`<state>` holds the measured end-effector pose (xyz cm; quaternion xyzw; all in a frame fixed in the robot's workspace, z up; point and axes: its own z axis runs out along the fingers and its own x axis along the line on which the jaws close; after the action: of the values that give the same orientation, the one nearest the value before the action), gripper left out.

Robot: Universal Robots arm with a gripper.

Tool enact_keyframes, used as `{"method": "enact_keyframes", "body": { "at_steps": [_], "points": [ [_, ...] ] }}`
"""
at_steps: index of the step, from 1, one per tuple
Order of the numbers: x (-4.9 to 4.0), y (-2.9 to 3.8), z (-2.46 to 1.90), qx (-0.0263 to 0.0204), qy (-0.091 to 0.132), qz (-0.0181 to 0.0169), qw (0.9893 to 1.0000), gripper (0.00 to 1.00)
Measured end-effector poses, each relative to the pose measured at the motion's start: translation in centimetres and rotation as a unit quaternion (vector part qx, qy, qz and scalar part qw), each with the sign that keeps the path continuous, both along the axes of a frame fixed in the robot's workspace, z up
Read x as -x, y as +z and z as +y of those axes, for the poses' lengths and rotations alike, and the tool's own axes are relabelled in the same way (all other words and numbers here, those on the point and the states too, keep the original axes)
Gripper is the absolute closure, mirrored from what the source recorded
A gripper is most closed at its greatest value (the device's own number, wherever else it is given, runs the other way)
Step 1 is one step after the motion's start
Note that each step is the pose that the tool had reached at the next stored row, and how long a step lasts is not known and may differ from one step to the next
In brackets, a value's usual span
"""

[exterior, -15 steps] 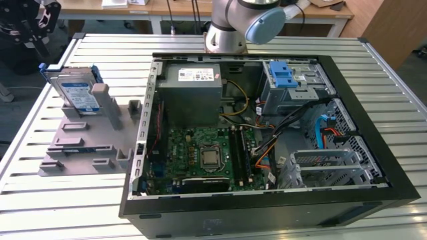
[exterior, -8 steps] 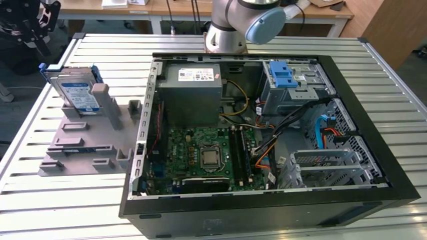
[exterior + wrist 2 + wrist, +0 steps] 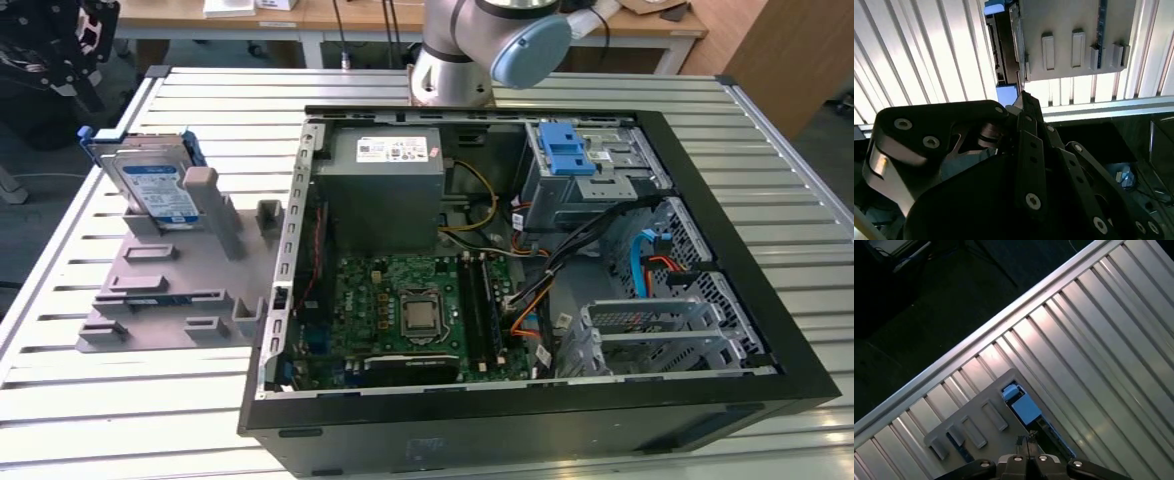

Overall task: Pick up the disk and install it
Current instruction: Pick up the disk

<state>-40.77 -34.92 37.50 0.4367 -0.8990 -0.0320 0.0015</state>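
Currently the gripper point(image 3: 1024, 100) is closed: in both wrist views its two fingers meet at the tips and there is nothing between them. No contact with any object is observed.

The disk point(image 3: 151, 185) stands on its edge in a grey holder point(image 3: 174, 270) on the slatted table point(image 3: 774, 180). It is outside the open computer case point(image 3: 534, 260) and well apart from the blue-latched drive cage point(image 3: 587, 165). It is not picked up and not installed.

Relation to the hand: the disk lies below the gripper and just ahead of the fingertips point(image 3: 1026, 107). In the second wrist view it is seen edge-on point(image 3: 1004, 50), its narrow upper edge running away from the tips, with one blue end of the bracket below them and the other at the far end. The first wrist view agrees: the blue tab of the bracket point(image 3: 1023, 407) sits immediately ahead of the closed tips point(image 3: 1026, 442).

Assessment: the disk's long axis runs slantwise to the way the hand points, and the fingers do not close squarely across that axis, that is, across the disk's thin dimension. The hand sits over the nearer end of the disk, not over its middle. Height above the upper edge cannot be determined.
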Motion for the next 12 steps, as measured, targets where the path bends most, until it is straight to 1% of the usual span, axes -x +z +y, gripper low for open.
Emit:
{"method": "enact_keyframes", "body": {
  "at_steps": [3,6,9,11,12],
  "points": [
    [0.01,-0.03,0.0,0.0,0.026,-0.0025,0.9997,0.89],
    [0.0,-0.08,0.0,0.0,0.052,-0.005,0.9986,0.89],
    [0.0,-0.15,0.0,-0.0001,0.079,-0.0068,0.9968,0.89],
    [0.0,-0.21,0.0,-0.0001,0.097,-0.0076,0.9952,0.89],
    [0.0,-0.24,0.0,-0.0001,0.107,-0.008,0.9942,0.89]
  ]
}}
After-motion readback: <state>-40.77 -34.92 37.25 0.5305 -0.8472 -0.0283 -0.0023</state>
